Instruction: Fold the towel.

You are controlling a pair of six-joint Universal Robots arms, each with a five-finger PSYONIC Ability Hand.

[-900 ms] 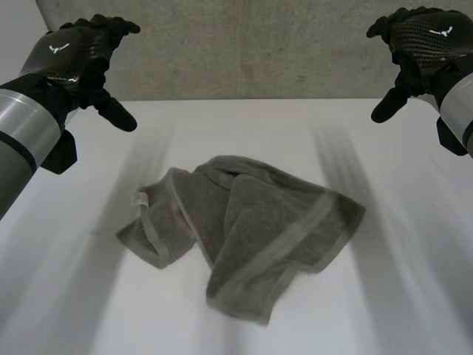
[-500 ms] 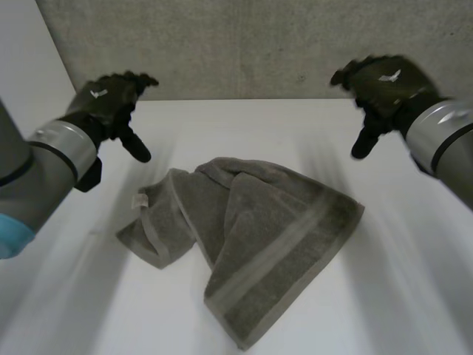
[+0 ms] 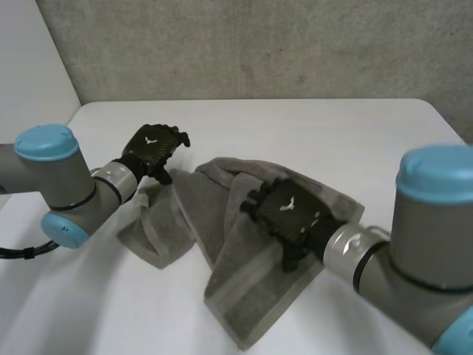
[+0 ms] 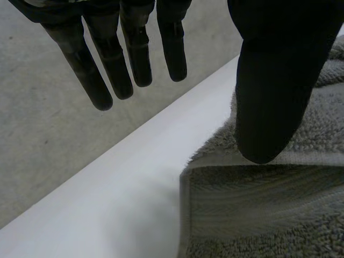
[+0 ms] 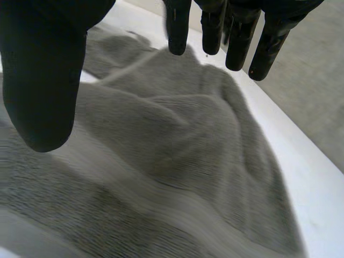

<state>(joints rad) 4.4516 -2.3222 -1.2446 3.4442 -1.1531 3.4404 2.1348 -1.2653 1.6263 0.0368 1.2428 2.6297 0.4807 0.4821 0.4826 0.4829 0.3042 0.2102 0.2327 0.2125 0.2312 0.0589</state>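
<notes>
- The crumpled grey terry towel lies bunched in the middle of the white table, with a banded hem along its near-right side. It is not yet laid flat, so I judge the folding must start by finding its corners.
- The black left hand hangs over the towel's far-left edge, probably lined up to take that corner. The black right hand is low over the towel's middle, perhaps to pin or spread it.
- The head view shows where each hand is over the cloth, but not how its fingers are set.
- The left wrist view does: fingers straight and thumb spread above a hemmed corner, holding nothing.
- The right wrist view shows the same wide-open spread over rumpled folds. Whether it touches the cloth I cannot tell.
</notes>
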